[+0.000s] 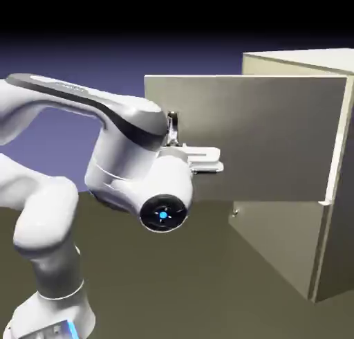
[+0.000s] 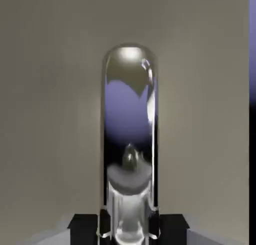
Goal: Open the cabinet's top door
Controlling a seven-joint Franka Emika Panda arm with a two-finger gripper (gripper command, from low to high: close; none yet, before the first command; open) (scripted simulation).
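A white robot arm (image 1: 104,144) reaches toward a tall beige cabinet (image 1: 332,192). Its claw (image 1: 174,133) is clenched on the shiny metal handle (image 2: 130,139) of the top door (image 1: 263,137). The top door stands swung out from the cabinet's front, with its handle edge at the claw and its hinged edge far beyond the claw, on the cabinet. In the hand view the handle rises upright between the dark fingertips (image 2: 85,226), filling the middle, with the door's flat beige panel behind it. Below the claw, the lower door (image 1: 276,241) sits shut.
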